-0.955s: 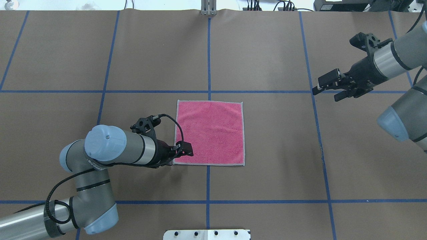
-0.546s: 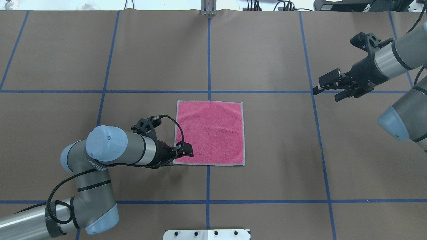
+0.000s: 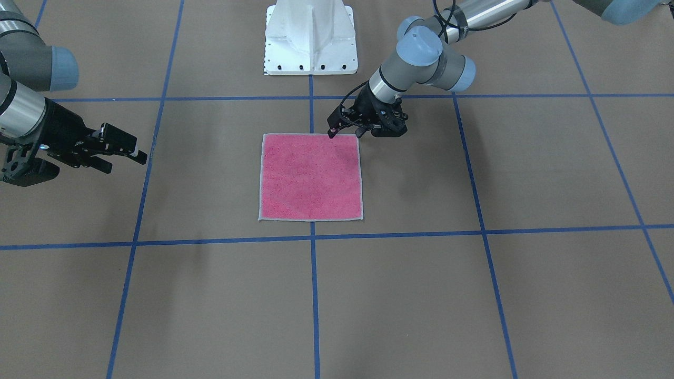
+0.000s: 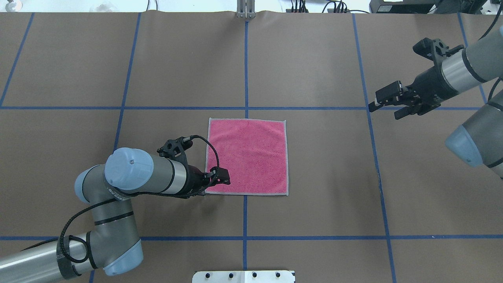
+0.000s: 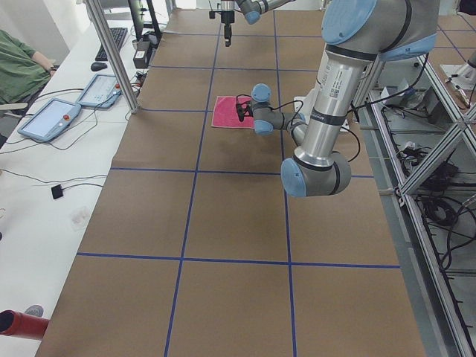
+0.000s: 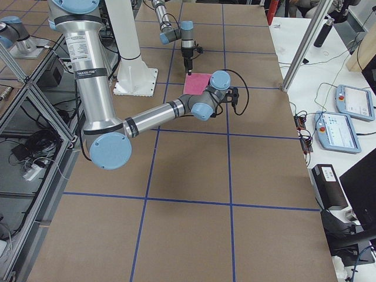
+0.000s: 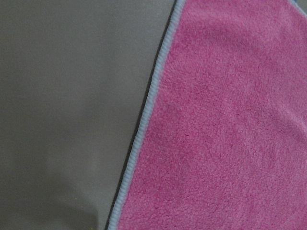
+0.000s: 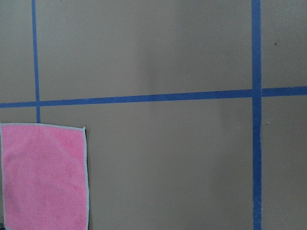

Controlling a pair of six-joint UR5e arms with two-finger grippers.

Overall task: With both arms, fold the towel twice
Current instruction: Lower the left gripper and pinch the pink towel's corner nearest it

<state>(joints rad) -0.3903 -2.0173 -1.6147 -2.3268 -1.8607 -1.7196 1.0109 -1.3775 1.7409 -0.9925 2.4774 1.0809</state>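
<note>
Fingers of the left gripper (image 4: 222,180): low over the towel (image 4: 251,157), at its corner nearest the robot's left side; they are parted.
Fingers of the right gripper (image 4: 383,111): parted, holding nothing, above bare table (image 4: 314,59).
Towel: 1 piece, flat, unfolded, pink face up, pale border on 4 sides; well apart from the right fingers.
Table: brown paper cover, blue tape grid.
White pedestal base (image 3: 310,37): behind the left fingers.
Side bench (image 5: 37,201): 2 tablets (image 5: 48,119), cables; person in green (image 5: 18,67) beside it.
</note>
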